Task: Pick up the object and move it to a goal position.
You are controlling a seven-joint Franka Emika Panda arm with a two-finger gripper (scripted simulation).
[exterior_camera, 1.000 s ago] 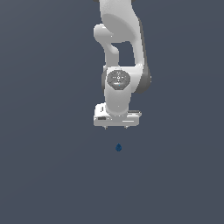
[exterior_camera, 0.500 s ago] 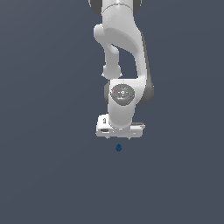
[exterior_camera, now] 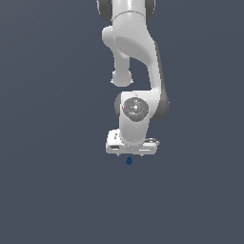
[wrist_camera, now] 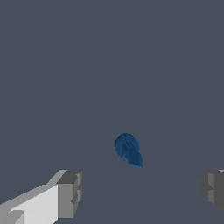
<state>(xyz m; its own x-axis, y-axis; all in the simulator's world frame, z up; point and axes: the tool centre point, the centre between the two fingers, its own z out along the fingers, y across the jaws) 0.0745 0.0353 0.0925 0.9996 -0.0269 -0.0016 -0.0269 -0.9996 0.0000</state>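
The object is a tiny dark blue drop-shaped blob point(exterior_camera: 128, 161) lying on the grey floor. In the exterior view it shows just below the white hand of the arm. My gripper point(exterior_camera: 131, 153) hangs directly over it, pointing down. In the wrist view the blob point(wrist_camera: 128, 149) lies on the floor between my two grey fingertips point(wrist_camera: 70, 194), which stand far apart. My gripper point(wrist_camera: 142, 192) is open and empty. The fingers do not touch the blob.
A plain dark grey floor point(exterior_camera: 52, 190) fills both views. The white arm point(exterior_camera: 136, 62) rises from the gripper to the top edge of the exterior view. Nothing else shows.
The arm has come down, and the gripper has dropped from well above the blob to just over it. The blob has not moved.
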